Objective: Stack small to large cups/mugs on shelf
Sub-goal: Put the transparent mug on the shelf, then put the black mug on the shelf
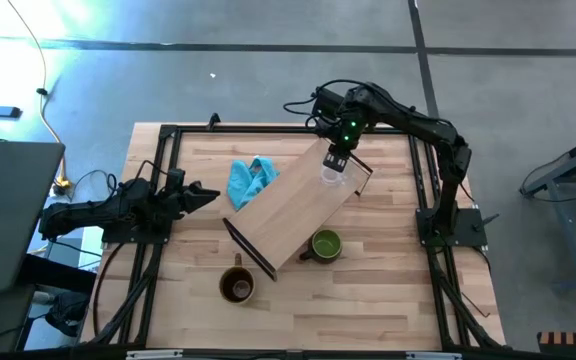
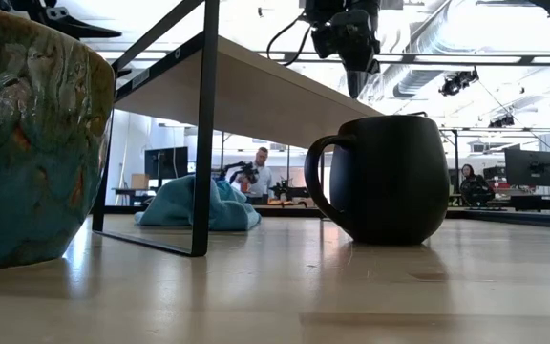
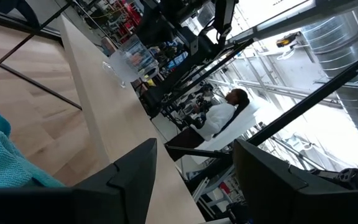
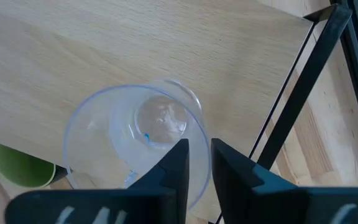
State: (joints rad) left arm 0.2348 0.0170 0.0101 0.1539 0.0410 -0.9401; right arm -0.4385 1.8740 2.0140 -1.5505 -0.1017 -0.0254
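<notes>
Right gripper (image 4: 194,163) jaws narrowly parted at glass cup (image 4: 135,140) rim on shelf (image 4: 104,56)

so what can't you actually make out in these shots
- Right gripper at the glass cup, right wrist view: whether the fingers touch the rim; they cover it.
- Brown mug, low view: cut off by the left edge, no handle visible.
- Shelf top, low view: only the underside shows, so the cup is hidden.

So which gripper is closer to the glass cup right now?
Right. The right gripper sits directly over the glass cup on the shelf; the left gripper waits beyond the blue cloth.
</notes>
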